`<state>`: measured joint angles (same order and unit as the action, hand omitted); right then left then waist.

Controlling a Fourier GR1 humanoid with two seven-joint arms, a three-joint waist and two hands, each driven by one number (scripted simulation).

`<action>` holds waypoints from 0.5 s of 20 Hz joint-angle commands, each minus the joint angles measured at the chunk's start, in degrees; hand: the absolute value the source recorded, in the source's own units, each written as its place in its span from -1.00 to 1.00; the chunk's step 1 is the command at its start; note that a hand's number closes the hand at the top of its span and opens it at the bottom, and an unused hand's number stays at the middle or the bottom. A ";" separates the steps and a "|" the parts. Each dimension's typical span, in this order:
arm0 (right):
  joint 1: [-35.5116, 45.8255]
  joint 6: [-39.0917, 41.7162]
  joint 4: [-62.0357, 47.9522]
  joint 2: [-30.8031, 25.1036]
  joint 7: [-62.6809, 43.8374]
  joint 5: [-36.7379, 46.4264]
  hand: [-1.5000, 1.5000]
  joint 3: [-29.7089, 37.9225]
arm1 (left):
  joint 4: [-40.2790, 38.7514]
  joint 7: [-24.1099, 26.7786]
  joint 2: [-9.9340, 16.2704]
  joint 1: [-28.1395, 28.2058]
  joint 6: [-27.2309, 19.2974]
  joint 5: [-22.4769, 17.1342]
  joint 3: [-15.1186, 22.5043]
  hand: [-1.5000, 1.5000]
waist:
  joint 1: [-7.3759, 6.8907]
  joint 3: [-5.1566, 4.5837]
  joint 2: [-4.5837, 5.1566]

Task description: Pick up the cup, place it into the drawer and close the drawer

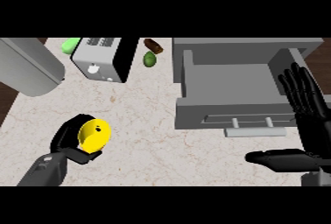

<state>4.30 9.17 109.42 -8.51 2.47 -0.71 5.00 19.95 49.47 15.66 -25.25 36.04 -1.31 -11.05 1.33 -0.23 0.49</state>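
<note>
The yellow cup (94,135) was held by the left hand (70,141), whose fingers were curled round it, low at the left above the marbled counter (149,131), well apart from the drawer (226,94). The grey drawer was seen pulled open at the upper right, its handle (254,127) on the near front. The right hand (309,127) was found beside the drawer's right end, fingers straight and spread, thumb stretched leftward, nothing held. A toaster (103,59) and a green fruit (150,59) were placed along the far edge.
</note>
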 commanded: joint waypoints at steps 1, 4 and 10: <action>-0.51 0.58 -0.64 -0.76 0.37 0.19 -1.00 0.50 | 2.21 9.70 0.26 1.86 12.94 -0.69 0.91 1.00 | -0.62 0.03 -0.18; -1.60 1.33 1.14 -0.68 -0.15 -1.49 -1.00 0.77 | 2.83 13.37 -1.51 3.11 7.05 -1.88 -0.32 1.00 | -0.01 -0.04 -0.09; -0.17 1.18 0.73 -1.49 0.12 -1.64 -1.00 2.20 | 3.19 12.93 -5.16 0.15 -11.96 -9.44 -9.51 1.00 | -0.18 0.07 -0.17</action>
<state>4.79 9.79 109.11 -9.66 2.14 -1.59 6.61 23.17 54.92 13.03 -24.18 27.68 -7.88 -16.85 0.74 -0.19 0.37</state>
